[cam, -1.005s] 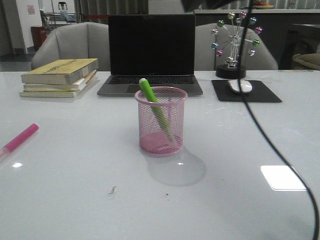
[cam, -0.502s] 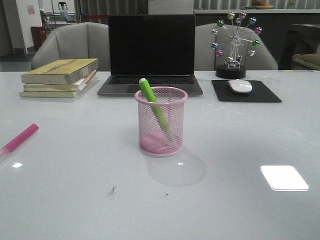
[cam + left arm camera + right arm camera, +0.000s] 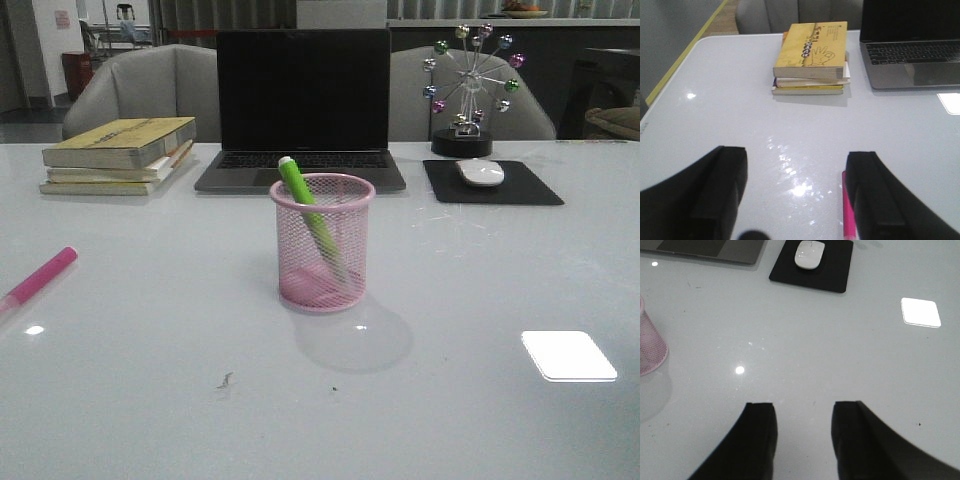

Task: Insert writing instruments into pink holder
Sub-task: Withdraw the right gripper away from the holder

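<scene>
The pink mesh holder (image 3: 322, 243) stands mid-table with the green pen (image 3: 303, 205) leaning inside it, its top above the rim. Part of the holder (image 3: 649, 346) also shows in the right wrist view. The pink pen (image 3: 38, 279) lies flat on the table at the far left. In the left wrist view the pink pen (image 3: 848, 215) lies just inside one finger of my open left gripper (image 3: 797, 155), which hangs above the table. My right gripper (image 3: 801, 407) is open and empty over bare table, apart from the holder. Neither gripper shows in the front view.
A stack of books (image 3: 118, 154) sits at the back left, a laptop (image 3: 302, 108) behind the holder, and a mouse (image 3: 481, 172) on a black pad (image 3: 492, 183) at the back right. A desk toy with coloured balls (image 3: 468, 90) stands behind the pad.
A black cable and part of an arm that crossed the right side of the front view a second ago have left it. Holder and pens have not moved.
</scene>
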Motion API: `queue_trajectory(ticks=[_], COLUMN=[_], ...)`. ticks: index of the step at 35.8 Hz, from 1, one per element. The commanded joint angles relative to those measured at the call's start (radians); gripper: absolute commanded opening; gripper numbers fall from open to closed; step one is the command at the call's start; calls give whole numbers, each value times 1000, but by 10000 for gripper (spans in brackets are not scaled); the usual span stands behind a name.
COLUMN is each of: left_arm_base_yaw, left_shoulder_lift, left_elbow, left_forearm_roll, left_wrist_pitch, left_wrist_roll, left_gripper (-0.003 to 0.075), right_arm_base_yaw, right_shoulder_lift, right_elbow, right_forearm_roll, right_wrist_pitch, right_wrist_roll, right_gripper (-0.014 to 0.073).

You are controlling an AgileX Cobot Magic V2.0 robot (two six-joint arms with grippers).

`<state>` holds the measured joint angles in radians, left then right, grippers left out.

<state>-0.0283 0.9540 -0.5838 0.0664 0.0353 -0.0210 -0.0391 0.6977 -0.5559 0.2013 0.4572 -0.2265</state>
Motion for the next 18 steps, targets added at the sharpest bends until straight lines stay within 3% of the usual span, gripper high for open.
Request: queue_trajectory(ticks=[1, 9, 18], left_arm_base_yaw=[-69, -184, -185], left_shoulder_lift=[-5, 69, 325], left_elbow=[-61, -207, -575], left_forearm_roll=[65, 49, 8], left_wrist_pitch=[-76, 60, 530], left_wrist_roll=[-9, -9, -9], left_gripper=[489, 490, 490], right_arm_base_yaw=[-5, -5, -5], right_shoulder_lift=[-5, -5, -5], right_elbow=[-27, -27, -27], right_forearm_roll=[2, 2, 2], right_wrist_pitch=[-70, -75, -64], right_wrist_roll=[-9, -9, -9], right_gripper=[393, 393, 393])
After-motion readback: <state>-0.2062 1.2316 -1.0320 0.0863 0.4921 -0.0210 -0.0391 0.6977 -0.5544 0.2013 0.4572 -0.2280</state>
